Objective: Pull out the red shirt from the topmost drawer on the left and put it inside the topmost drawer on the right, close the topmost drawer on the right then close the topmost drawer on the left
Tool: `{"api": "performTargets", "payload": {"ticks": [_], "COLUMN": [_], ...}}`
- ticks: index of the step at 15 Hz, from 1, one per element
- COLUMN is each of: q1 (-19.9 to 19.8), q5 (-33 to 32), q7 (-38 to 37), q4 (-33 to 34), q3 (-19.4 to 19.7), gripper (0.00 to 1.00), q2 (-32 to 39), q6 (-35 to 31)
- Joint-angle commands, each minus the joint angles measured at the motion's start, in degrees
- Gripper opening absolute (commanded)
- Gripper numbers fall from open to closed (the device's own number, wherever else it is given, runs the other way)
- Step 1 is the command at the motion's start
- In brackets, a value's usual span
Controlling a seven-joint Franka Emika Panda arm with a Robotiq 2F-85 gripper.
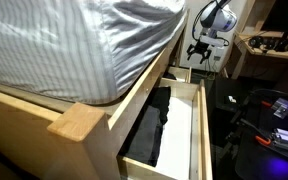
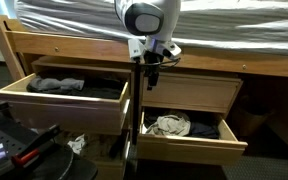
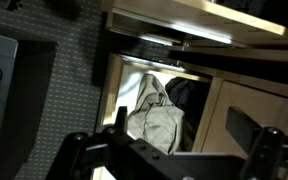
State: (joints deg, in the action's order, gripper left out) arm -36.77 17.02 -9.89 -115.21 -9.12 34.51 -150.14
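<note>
My gripper (image 2: 152,66) hangs open and empty in front of the bed frame, between the two pulled-out drawers, and also shows far back in an exterior view (image 1: 200,48). The left top drawer (image 2: 44,103) stands open with a grey garment (image 2: 58,85) and a black garment (image 2: 102,90) inside. The black garment (image 1: 152,122) lies along that drawer. No red shirt can be made out. In the wrist view my gripper (image 3: 184,124) looks down into the right open drawer (image 3: 212,110), which holds a beige cloth (image 3: 156,112) and a dark cloth (image 3: 184,92).
A mattress in striped sheets (image 1: 74,40) lies on the wooden frame (image 1: 79,122). Above the right open drawer (image 2: 189,148) is a closed drawer front (image 2: 199,93). A black work table with clamps on it stands on the floor in front.
</note>
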Motion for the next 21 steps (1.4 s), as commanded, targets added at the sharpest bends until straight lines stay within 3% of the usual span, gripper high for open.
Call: {"api": "performTargets", "payload": {"ticks": [1,7,8,10,11,14,21], "q1": [7.7,17.36,18.08,17.24,18.43,18.36,24.77], "q5": [0.26,-2.19,-2.06,2.5,0.48,1.76,-12.02], "q7": [0.6,-0.15,0.15,4.13,1.17,2.47,-3.77], "q4": [-4.15,-6.83,-6.92,-9.04,-5.4,-6.37,-13.61], "q3": [8.27,16.81,17.26,15.28,16.87,16.34,23.66], "gripper": [1.0,1.0,1.0,1.0,1.0,1.0,1.0], "q2": [-3.89,-5.69,-5.54,-7.63,-3.94,-5.59,-6.98], "q6": [6.47,11.49,10.4,0.68,5.6,2.35,14.04]}}
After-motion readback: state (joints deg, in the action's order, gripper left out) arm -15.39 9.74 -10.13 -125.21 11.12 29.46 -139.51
